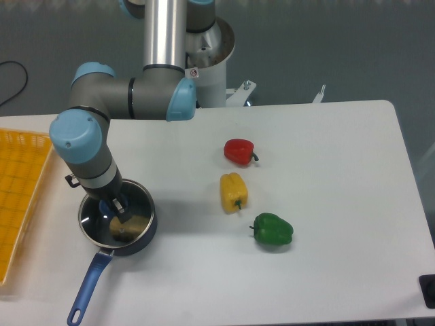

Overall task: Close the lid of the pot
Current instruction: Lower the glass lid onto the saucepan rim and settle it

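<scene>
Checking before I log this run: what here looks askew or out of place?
Nothing stands out. The pot lid sits over the pot with the claw at its knob, and three peppers lie separately on the table.

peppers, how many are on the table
3: a red pepper farthest back, a yellow pepper just in front of it, and a green pepper nearest the camera, further right. None looks hidden.

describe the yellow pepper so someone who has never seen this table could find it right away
Start at the white table and look near its middle, right of the pot. Three peppers run in a diagonal line there; the yellow pepper is the middle one, below the red pepper and up-left of the green pepper. It is the only yellow one and the tallest-looking, lying apart from both.
</scene>
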`<action>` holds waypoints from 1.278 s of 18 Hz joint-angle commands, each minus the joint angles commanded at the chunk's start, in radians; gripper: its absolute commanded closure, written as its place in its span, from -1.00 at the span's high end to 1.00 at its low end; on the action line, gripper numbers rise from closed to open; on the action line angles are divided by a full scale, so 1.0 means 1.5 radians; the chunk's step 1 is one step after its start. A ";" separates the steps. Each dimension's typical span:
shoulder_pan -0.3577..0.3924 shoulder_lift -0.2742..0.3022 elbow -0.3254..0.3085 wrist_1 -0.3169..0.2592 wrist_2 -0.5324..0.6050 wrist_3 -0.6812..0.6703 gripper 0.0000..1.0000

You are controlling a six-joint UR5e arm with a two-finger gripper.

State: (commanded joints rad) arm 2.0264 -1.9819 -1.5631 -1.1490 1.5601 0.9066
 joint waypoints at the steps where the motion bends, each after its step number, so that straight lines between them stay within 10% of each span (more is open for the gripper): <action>1: 0.000 0.000 0.000 0.000 0.000 0.000 0.13; 23: -0.004 -0.008 -0.004 0.003 0.024 -0.005 0.13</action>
State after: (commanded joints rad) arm 2.0203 -1.9942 -1.5693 -1.1443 1.5953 0.8989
